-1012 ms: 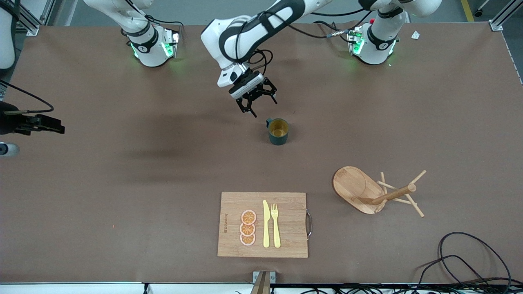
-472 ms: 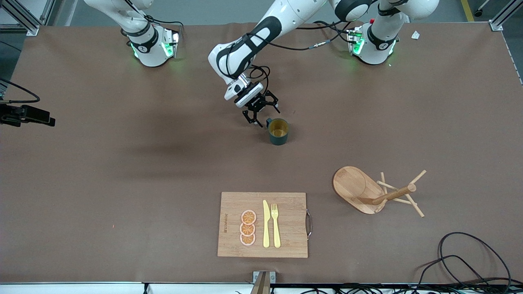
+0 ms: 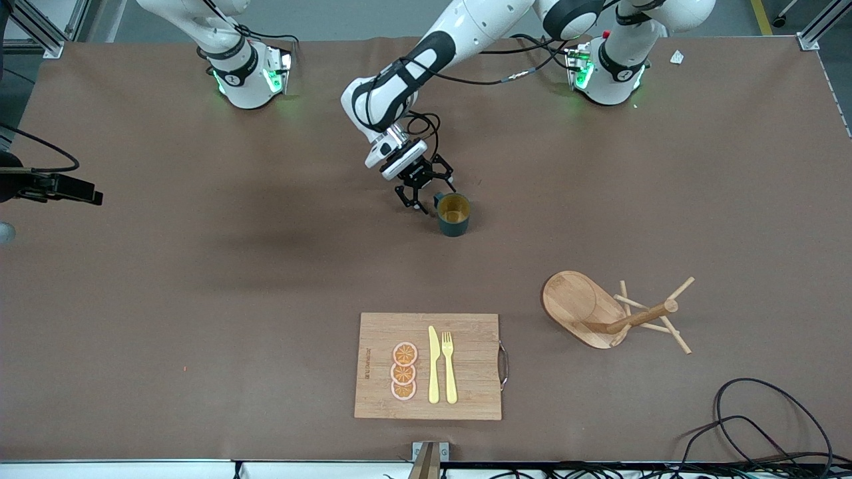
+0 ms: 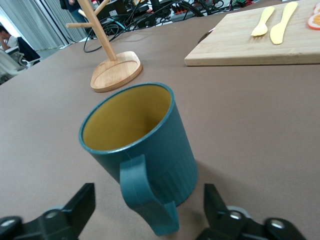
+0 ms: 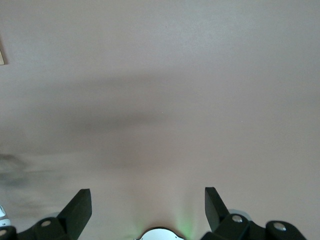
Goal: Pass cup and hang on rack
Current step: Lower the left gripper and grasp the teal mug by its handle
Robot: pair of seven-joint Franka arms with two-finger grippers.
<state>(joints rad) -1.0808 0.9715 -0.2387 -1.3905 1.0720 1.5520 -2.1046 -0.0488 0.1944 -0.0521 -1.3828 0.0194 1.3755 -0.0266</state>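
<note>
The dark teal cup stands upright mid-table, its mustard inside showing and its handle turned toward the robots' bases. My left gripper is down at table height, open, with one finger on each side of the handle and not touching it. In the left wrist view the cup fills the middle between the left gripper's black fingertips. The bamboo rack stands nearer the front camera, toward the left arm's end. My right gripper hangs open and empty over bare table at the right arm's end.
A bamboo cutting board with a yellow knife, a yellow fork and orange slices lies near the front edge. Black cables coil at the front corner by the left arm's end.
My left gripper has dropped lower and come in toward the cup, so its fingers now straddle the handle. The cup and the rack have not moved.
</note>
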